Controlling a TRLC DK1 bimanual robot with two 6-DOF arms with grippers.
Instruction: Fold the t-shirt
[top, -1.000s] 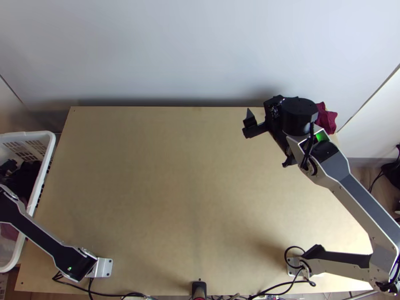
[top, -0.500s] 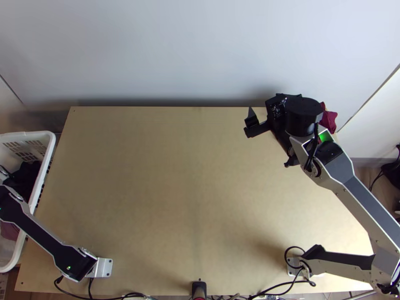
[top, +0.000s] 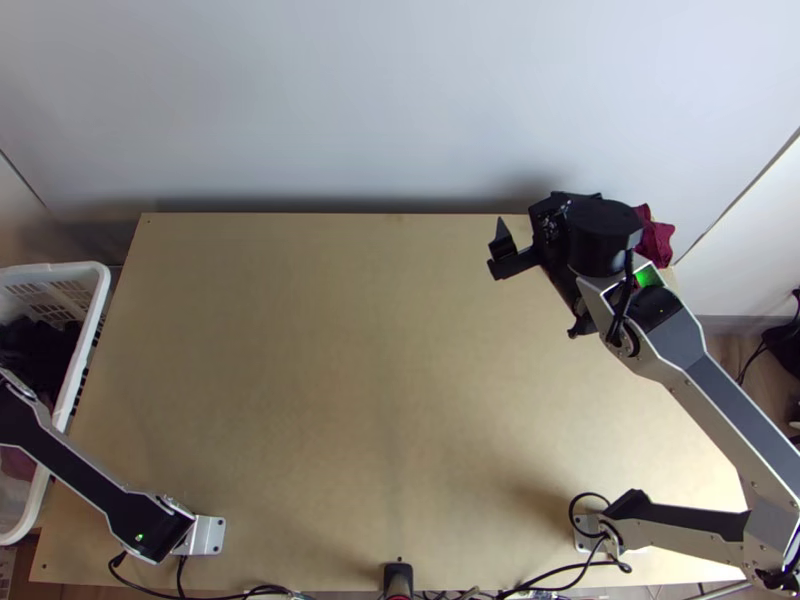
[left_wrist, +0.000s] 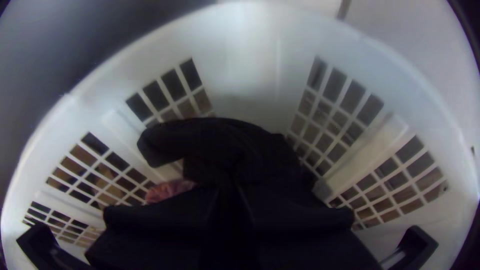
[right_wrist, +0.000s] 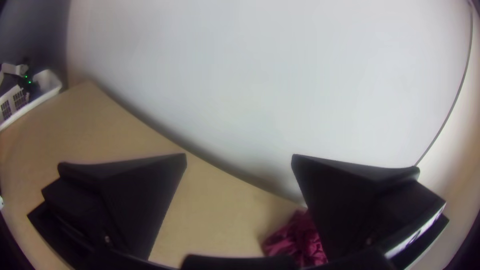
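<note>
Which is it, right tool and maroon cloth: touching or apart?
Cannot tell: in the right wrist view, one finger of the right tool overlaps the maroon cloth, hiding any gap.

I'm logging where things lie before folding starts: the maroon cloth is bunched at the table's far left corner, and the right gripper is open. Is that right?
Not quite: the maroon cloth is bunched at the table's far right corner, as the top view shows. The right gripper is open, as you say.

Seemingly no writing, number or sign can be read here.
</note>
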